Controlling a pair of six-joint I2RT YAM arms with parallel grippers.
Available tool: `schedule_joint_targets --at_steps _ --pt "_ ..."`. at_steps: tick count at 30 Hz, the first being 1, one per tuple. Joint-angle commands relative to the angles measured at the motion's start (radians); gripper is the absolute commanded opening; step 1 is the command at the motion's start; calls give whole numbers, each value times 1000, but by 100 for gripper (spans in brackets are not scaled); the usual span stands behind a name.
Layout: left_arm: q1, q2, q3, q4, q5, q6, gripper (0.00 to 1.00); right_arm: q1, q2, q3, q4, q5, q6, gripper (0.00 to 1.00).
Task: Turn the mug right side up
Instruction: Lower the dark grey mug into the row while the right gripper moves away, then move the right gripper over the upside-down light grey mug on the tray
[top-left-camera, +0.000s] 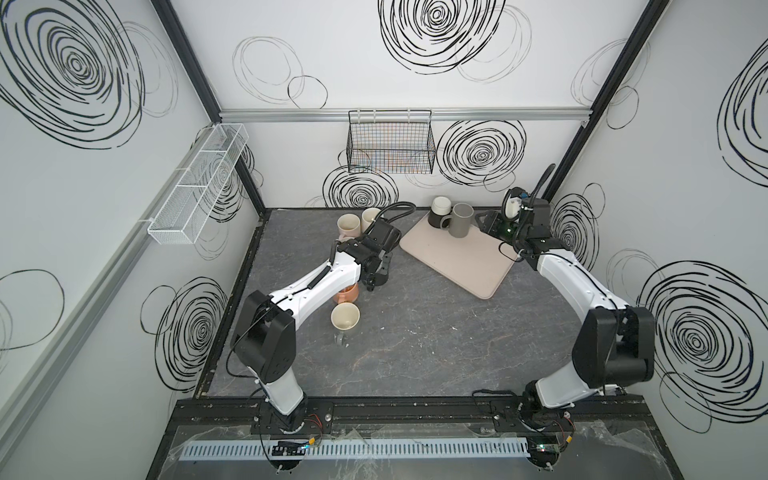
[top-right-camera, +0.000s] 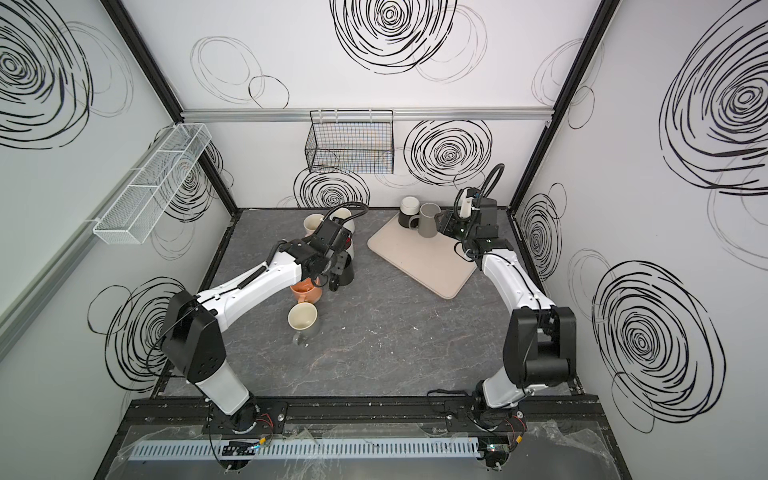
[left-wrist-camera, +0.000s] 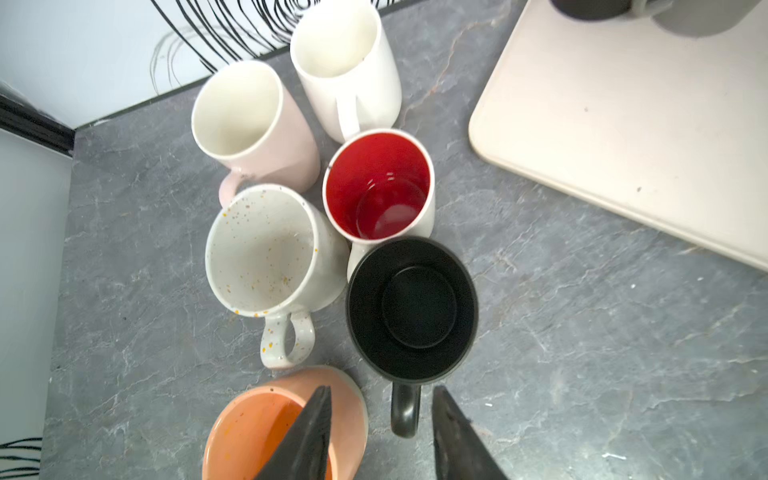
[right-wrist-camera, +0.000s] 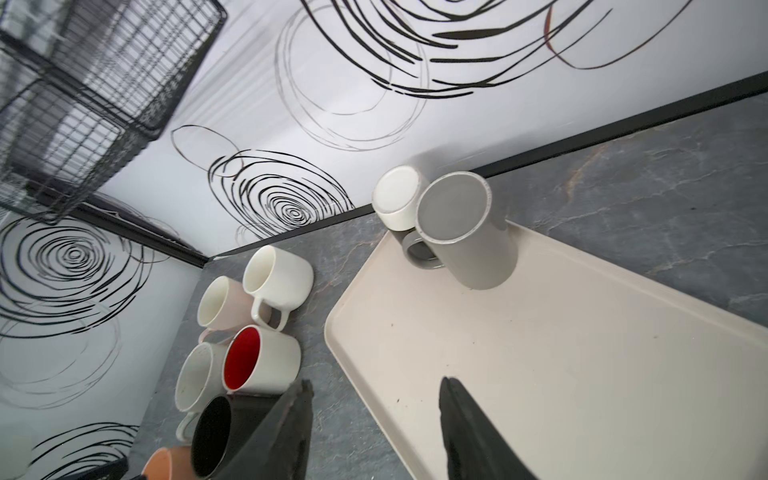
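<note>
This is a robotics lab test cell: white walls (top-left-camera: 332, 62) printed with black scribbled spirals box in a grey stone-look surface (top-left-camera: 415, 332), an aluminium rail (top-left-camera: 291, 114) carries a black wire basket (top-left-camera: 390, 143), and the left arm (top-left-camera: 316, 282) and right arm (top-left-camera: 569, 282) are bolted to a black track (top-left-camera: 395, 409) along the surface's near edge.

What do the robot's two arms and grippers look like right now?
The left arm and right arm: white shell links between boxy black joint housings. A black ribbed cable loops off each wrist. The left gripper and right gripper have dark, matte, wedge-shaped fingers tapering to points.
</note>
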Motion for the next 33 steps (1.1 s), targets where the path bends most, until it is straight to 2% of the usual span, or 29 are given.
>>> schedule_joint_targets --at_steps 1,5,8,13,16,20,26,33 --pt "-12 -1 0 89 23 21 43 -19 98 97 12 9 -19 55" --pt "-16 23 16 133 54 24 43 -41 247 212 36 0 -19 56" --pt "-12 33 24 186 120 9 44 -60 372 310 50 -17 -20 56" --pt "-12 64 46 275 202 -14 44 -92 573 501 67 -86 9 57" --pt "-11 100 77 281 225 -14 44 -94 677 624 42 -119 6 57" --pt "-8 139 106 278 242 -6 44 -93 788 767 28 -221 16 57" --pt "11 193 121 300 266 -24 44 -77 858 846 22 -313 -9 55" --pt "11 244 162 285 278 -21 44 -68 862 821 -33 -349 -50 45"
